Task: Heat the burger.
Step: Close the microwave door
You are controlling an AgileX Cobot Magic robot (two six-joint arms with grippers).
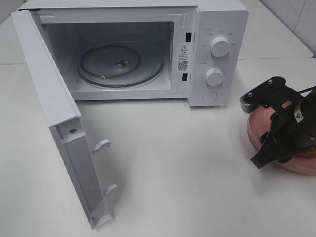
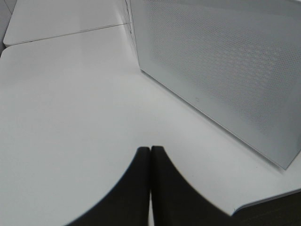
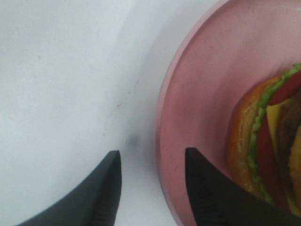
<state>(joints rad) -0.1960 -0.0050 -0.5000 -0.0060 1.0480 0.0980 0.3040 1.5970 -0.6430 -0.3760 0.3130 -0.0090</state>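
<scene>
Burger [image 3: 275, 141] lies on its side on the pink plate [image 3: 207, 94] — right claw [image 3: 153, 183] parted astride the plate's rim, holding nothing; left claw [image 2: 150, 188] closed, empty, above the counter [image 2: 70, 117].

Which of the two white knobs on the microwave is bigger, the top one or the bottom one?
The top knob is the bigger one. The bottom knob sits directly under it on the microwave's panel and looks smaller.

A boxy white microwave [image 1: 148, 49] stands with its door [image 1: 54, 123] swung wide — a round glass turntable [image 1: 118, 66] inside. The black right gripper [image 1: 269, 158] hangs over a round pink plate [image 1: 256, 129].
</scene>
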